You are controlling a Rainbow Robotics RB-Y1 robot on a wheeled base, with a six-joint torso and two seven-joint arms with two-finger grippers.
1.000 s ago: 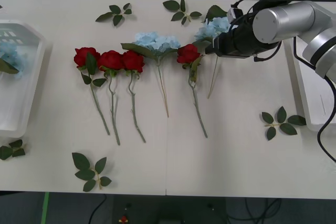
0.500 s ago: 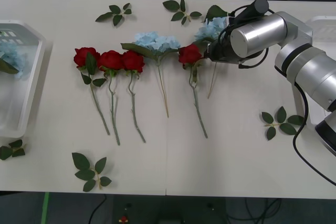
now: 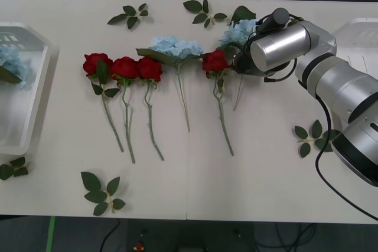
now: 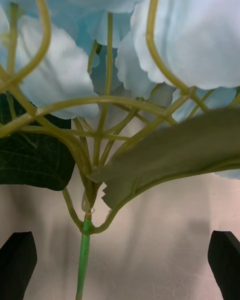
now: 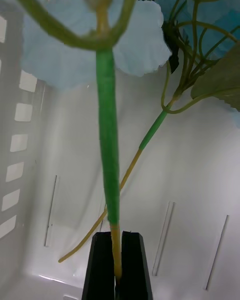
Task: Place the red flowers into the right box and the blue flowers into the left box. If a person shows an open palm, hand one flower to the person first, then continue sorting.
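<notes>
My right gripper (image 4: pixel 120 252) is open, its black fingers (image 4: pixel 17 262) on either side of a blue flower's (image 4: pixel 75 65) green stem just below the head. In the front view this blue flower (image 3: pixel 242 30) lies next to a red flower (image 3: pixel 213 62), with my right arm (image 3: pixel 277 45) above its stem. Three more red flowers (image 3: pixel 125 68) lie in a row to the left, and another blue flower (image 3: pixel 176 46) sits between. My left gripper (image 5: pixel 117 267) is shut on a blue flower's stem (image 5: pixel 107 145) inside the left box (image 5: pixel 190 230), where another blue flower (image 5: pixel 210 10) lies. The right box (image 3: pixel 360 39) stands at the right.
Loose green leaf sprigs lie about the table: two at the back (image 3: pixel 131 15) (image 3: pixel 204 11), two at the front left (image 3: pixel 100 193), one beside my right arm (image 3: pixel 314 137). The left box (image 3: pixel 40 87) stands at the table's left edge with pale blue blooms (image 3: pixel 9 60) inside.
My right arm has swung left and down over the blue flower beside the lone red flower, uncovering more of the right box. The flowers on the table have hardly shifted.
</notes>
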